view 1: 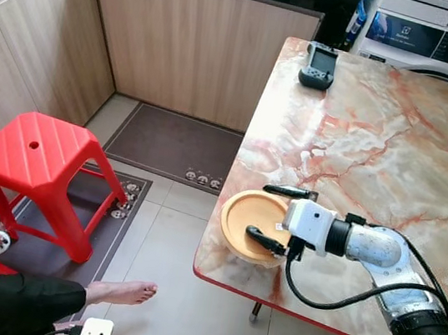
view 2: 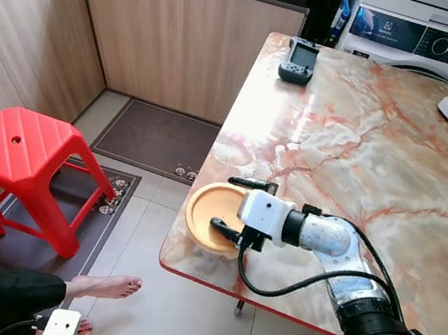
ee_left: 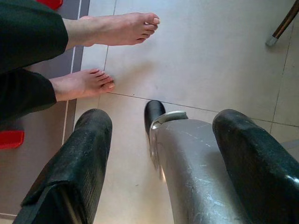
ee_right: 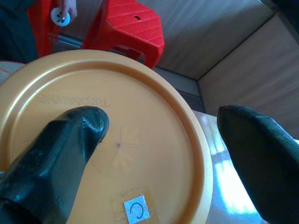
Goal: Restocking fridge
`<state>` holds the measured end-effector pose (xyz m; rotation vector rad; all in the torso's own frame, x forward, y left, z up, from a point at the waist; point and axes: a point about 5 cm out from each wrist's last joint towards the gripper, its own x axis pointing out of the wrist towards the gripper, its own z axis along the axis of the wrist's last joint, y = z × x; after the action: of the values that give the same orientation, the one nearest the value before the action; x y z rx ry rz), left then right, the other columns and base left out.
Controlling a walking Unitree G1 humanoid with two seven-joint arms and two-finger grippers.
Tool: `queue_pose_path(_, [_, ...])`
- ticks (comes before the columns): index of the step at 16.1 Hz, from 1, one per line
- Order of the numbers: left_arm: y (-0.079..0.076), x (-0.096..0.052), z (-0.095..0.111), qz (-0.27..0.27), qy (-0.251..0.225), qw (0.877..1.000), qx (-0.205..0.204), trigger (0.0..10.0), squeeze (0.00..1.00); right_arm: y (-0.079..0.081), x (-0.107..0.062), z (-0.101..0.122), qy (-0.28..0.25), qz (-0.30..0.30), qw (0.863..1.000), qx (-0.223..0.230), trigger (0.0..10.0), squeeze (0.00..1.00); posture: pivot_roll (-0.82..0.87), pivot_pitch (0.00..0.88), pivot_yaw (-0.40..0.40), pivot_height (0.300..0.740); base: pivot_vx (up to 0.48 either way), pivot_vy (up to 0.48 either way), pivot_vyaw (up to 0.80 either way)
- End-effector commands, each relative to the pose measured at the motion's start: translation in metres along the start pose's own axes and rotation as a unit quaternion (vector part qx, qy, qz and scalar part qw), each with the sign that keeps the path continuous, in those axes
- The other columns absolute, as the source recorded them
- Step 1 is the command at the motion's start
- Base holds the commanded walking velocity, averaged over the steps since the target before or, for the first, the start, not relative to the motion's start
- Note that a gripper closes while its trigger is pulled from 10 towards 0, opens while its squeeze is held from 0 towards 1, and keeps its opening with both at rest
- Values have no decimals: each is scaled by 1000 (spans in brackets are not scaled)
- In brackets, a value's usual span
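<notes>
A red stool (view 1: 38, 155) stands on the mat (view 1: 71, 229) by the wooden wall, a seated person's bare foot (view 1: 123, 291) stretches across the tiles beside it, and on the marble table (view 1: 362, 146) a black handheld device (view 1: 318, 65) lies at the far edge. The orange lid (view 1: 251, 223) lies flat at the table's near-left corner, its rim just inside the edge, a small sticker marked "C" (ee_right: 136, 210) on its face; being round, it has no long axis. The right gripper (view 1: 277, 217) reaches in from the right with fingers spread, one over the lid and one past its far rim, while the left gripper (ee_left: 161, 154) hangs open above the floor; the person is cut off at the frame's edge.
</notes>
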<state>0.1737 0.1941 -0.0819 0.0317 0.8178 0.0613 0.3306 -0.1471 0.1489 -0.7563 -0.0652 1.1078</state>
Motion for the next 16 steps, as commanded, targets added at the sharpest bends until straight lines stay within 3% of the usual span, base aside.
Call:
queue_pose_path(1, [1, -3, -8, 3, 10, 1000, -8, 10000, 0, 22, 6, -18, 47, 55, 997, 13, 10000, 0, 117, 158, -55, 740, 0, 0, 0])
queue_pose_path(7, [0, -2, -7, 2, 8, 1000, -9, 10000, 0, -9, 3, -7, -9, -84, 996, 37, 10000, 0, 117, 158, -52, 740, 0, 0, 0])
queue_pose_path(13, [-2, -2, -4, -1, 2, 1000, -10, 10000, 0, -7, 0, -16, 20, -82, 996, 19, 10000, 0, 117, 157, -52, 740, 0, 0, 0])
queue_pose_path(16, [-2, -2, -4, -1, 1, 1000, -10, 10000, 0, -17, -4, -10, -21, -120, 991, 55, 10000, 0, 117, 158, -51, 740, 0, 0, 0])
